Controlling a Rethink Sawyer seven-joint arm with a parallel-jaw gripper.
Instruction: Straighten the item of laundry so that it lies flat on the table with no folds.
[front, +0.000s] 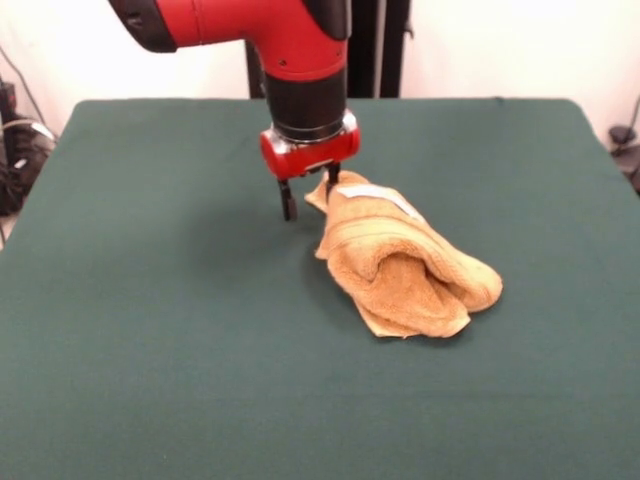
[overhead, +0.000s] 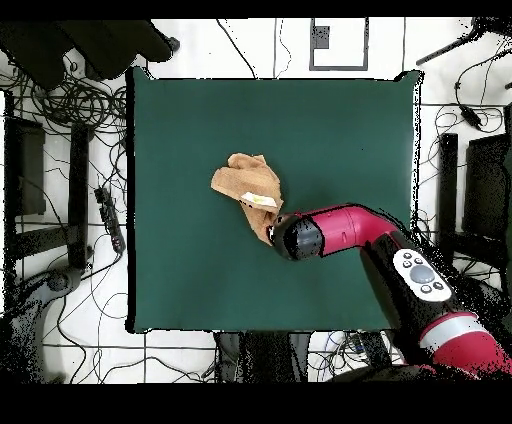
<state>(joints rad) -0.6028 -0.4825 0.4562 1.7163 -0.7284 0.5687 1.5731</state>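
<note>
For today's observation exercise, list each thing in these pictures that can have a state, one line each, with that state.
towel: bunched and folded over itself, not flat
pincer: open, low over the table at the towel's end, one finger against it
table: green cloth smooth, bearing the towel

Golden-orange terry towel with woven border bands and a small white label; plain dark green table cloth; arm was red and black, with black gripper fingers
</note>
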